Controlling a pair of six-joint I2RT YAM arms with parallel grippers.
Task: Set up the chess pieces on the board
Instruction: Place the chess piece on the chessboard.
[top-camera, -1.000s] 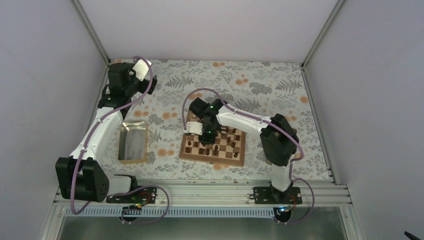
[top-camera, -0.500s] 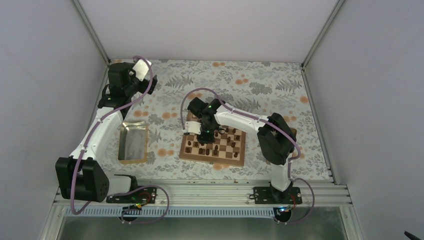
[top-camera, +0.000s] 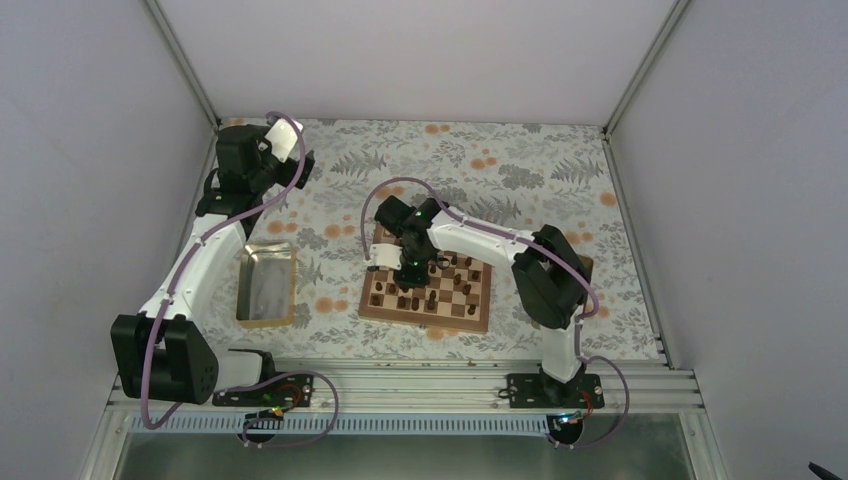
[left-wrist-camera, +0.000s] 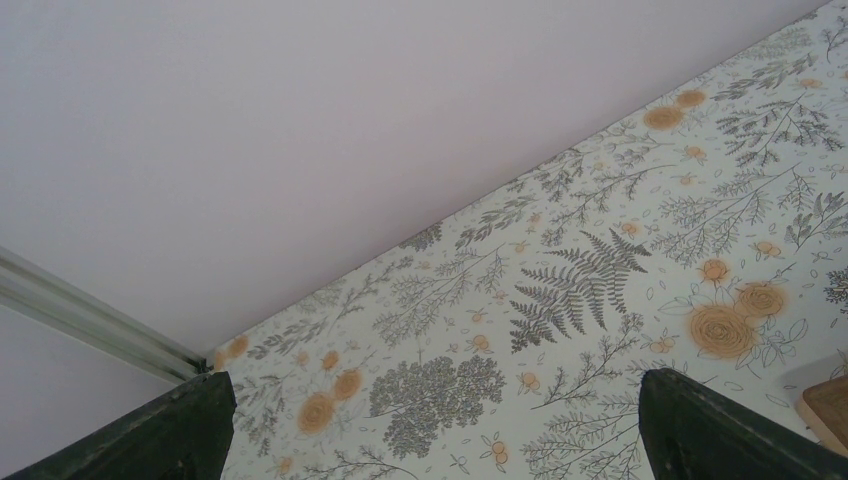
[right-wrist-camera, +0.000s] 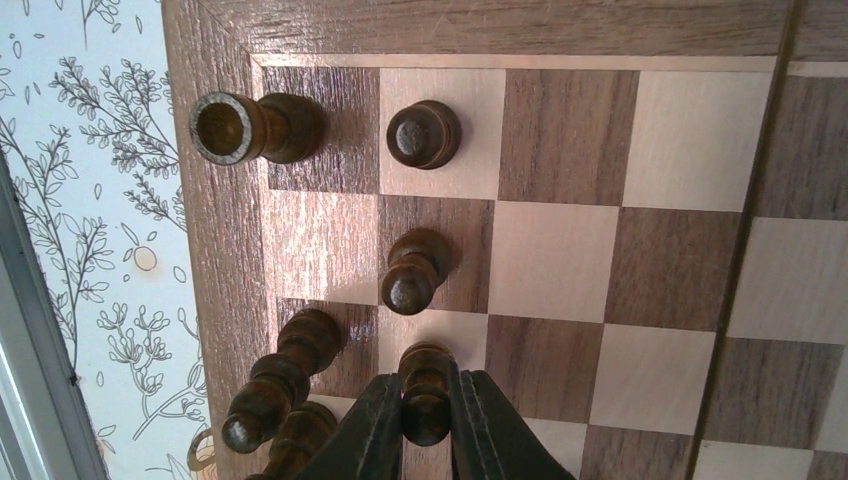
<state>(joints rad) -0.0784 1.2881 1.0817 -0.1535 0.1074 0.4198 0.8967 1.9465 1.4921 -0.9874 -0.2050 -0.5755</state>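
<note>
Now, right hand clamps a dark pawn near the board's border.
Neighbouring pieces stand just beside it; a sideways drift could topple them. Left hand gapes empty over the counter.

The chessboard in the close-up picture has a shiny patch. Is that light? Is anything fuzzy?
Right wrist view: yes, light glares off the board near its border; the right gripper, very close, looks a bit soft, while the dark piece it clamps stays clear. Top external view: evenly lit, but the chess pieces are tiny.
</note>
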